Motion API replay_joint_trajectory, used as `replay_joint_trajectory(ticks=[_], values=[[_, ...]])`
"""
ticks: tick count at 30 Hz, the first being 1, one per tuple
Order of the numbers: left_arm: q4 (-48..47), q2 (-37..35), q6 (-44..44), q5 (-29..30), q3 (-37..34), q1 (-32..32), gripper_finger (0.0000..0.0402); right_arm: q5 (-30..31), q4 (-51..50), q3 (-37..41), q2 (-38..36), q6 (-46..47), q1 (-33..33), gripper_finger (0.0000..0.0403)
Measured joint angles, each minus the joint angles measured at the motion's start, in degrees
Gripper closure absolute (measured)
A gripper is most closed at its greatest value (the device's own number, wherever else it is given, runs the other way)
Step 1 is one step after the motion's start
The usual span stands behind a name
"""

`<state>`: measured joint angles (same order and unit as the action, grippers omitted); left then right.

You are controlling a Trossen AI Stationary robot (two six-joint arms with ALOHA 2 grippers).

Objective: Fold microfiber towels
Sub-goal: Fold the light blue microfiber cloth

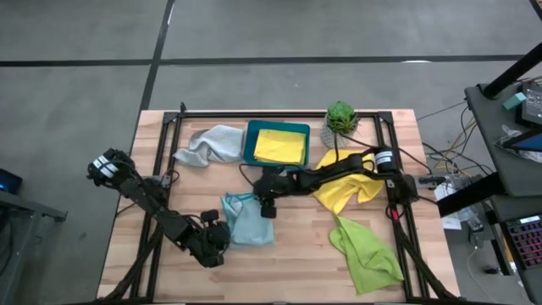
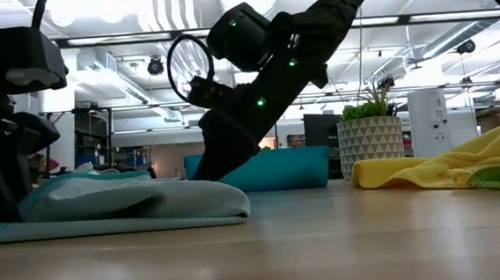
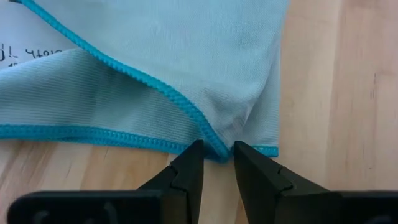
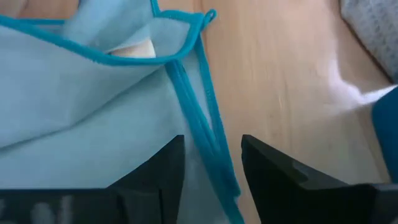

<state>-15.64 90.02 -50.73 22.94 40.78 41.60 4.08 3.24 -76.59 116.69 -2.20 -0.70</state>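
Yellow cloth already lies folded flat in the teal tray (image 1: 249,146) at the back of the table (image 1: 296,263), so we count that yellow towel (image 1: 281,146) as done, one of five. We are now on the light blue towel (image 1: 247,222), which sits rumpled and partly doubled over near the front middle. Our left gripper (image 3: 215,163) has its jaws part open around the towel's near hemmed corner, not yet pinching it. Our right gripper (image 4: 211,163) reaches in from the far side with its jaws spread around the stitched edge, not yet closed on it. We judge this fold only half made. Left to do: the pale grey towel (image 1: 207,144) bunched beside the tray, the second yellow towel (image 1: 347,191) crumpled under our right arm near the potted plant (image 1: 340,119), and the lime green towel (image 1: 366,252) at the front right
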Motion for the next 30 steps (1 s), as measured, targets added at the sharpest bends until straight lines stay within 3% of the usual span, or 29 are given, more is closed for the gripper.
replay_joint_trajectory(ticks=[11,19,30], values=[[-0.58,-0.02,-0.14,-0.13,-0.48,0.0,0.0325,0.01,-4.63,-0.69,0.12,-0.81,-0.01,0.0387],[-7.09,-0.29,-4.31,-0.76,-0.31,0.0,0.0325,0.69,-8.28,-0.6,-3.72,-0.81,-1.5,0.0394],[-14.26,-6.52,-4.59,-3.75,-0.21,0.04,0.0325,8.81,-15.69,-0.33,-7.89,-0.48,-4.38,0.0394]])
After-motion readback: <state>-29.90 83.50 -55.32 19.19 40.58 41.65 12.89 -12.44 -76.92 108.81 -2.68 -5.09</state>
